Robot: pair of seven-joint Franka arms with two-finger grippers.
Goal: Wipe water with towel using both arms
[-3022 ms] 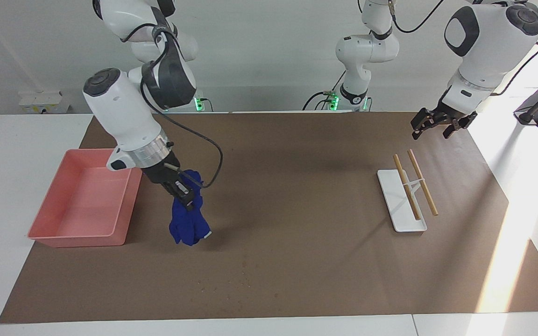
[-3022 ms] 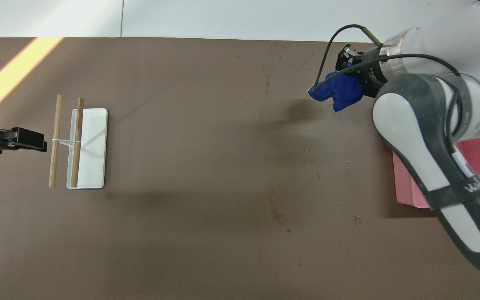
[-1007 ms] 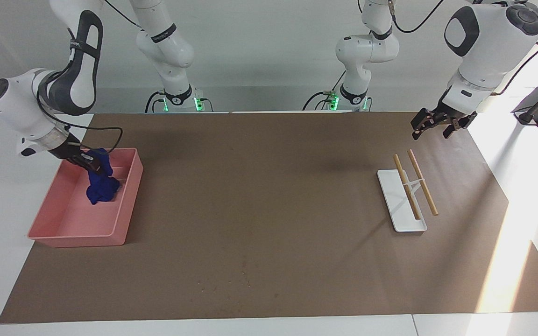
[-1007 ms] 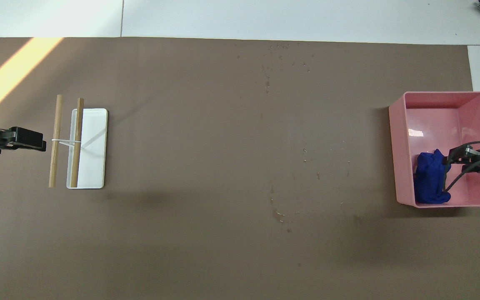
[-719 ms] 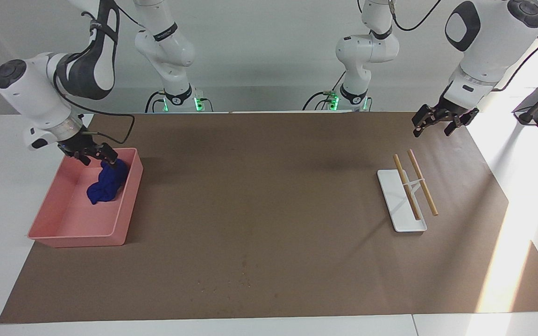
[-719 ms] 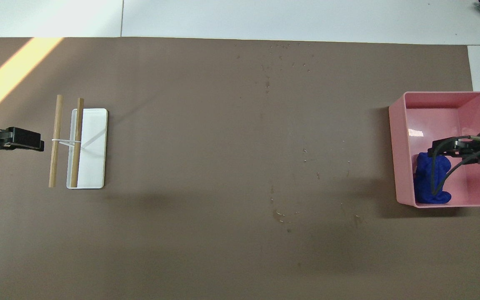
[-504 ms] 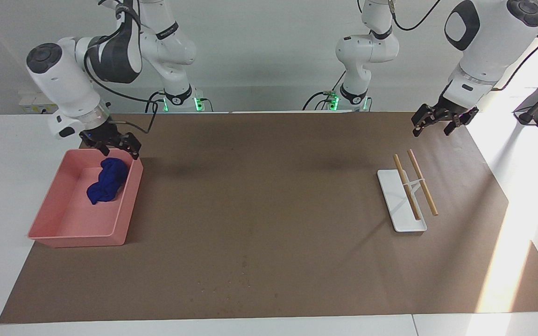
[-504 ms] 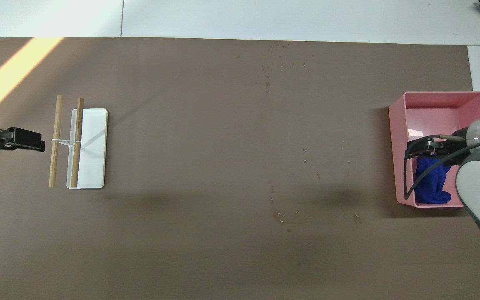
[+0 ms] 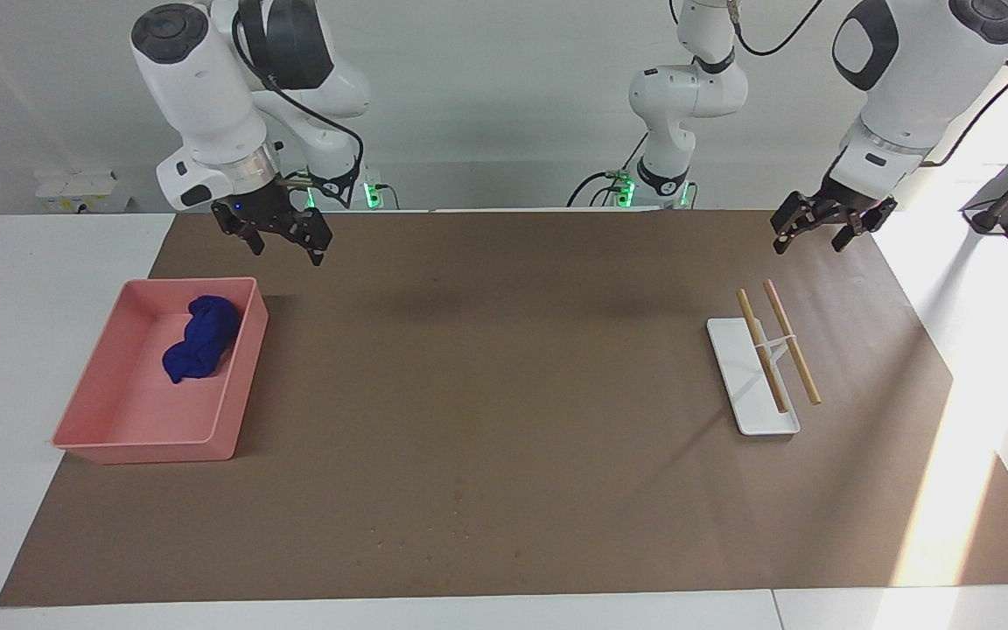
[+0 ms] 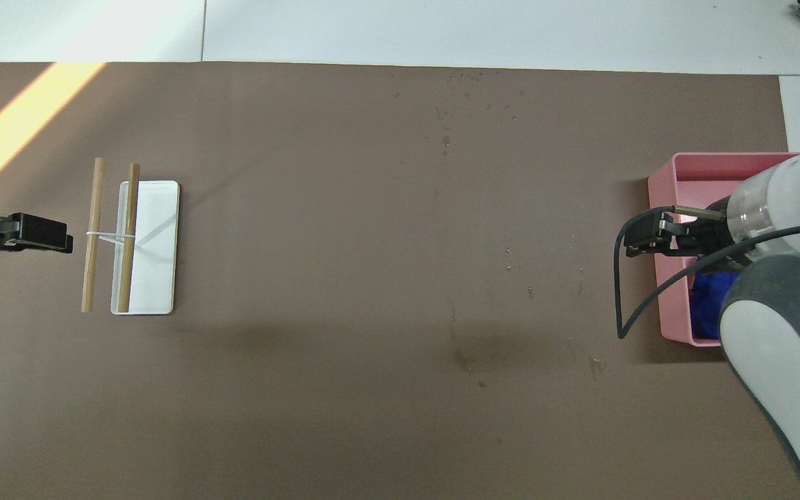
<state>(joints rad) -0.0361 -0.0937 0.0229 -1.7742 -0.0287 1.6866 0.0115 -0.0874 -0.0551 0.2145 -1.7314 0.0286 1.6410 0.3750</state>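
Note:
The royal-blue towel [image 9: 200, 338] lies bunched in the pink tray [image 9: 141, 442], against the wall toward the table's middle; in the overhead view only a bit of the towel [image 10: 707, 305] shows past my right arm. My right gripper [image 9: 283, 241] hangs open and empty above the mat, off the tray's corner nearest the robots, well clear of the towel. My left gripper [image 9: 810, 234] waits open and empty in the air at the left arm's end. A faint darker blotch [image 10: 473, 358] on the mat may be the water, and a shadow lies across it.
A white rectangular dish [image 9: 751, 385] with two tied wooden sticks [image 9: 791, 341] across it lies on the brown mat [image 9: 521, 367] below my left gripper. Tiny pale specks [image 9: 460, 512] dot the mat farther from the robots.
My right gripper opened and let the towel drop into the pink tray, then rose and drew back toward the robots. The left arm has hardly moved.

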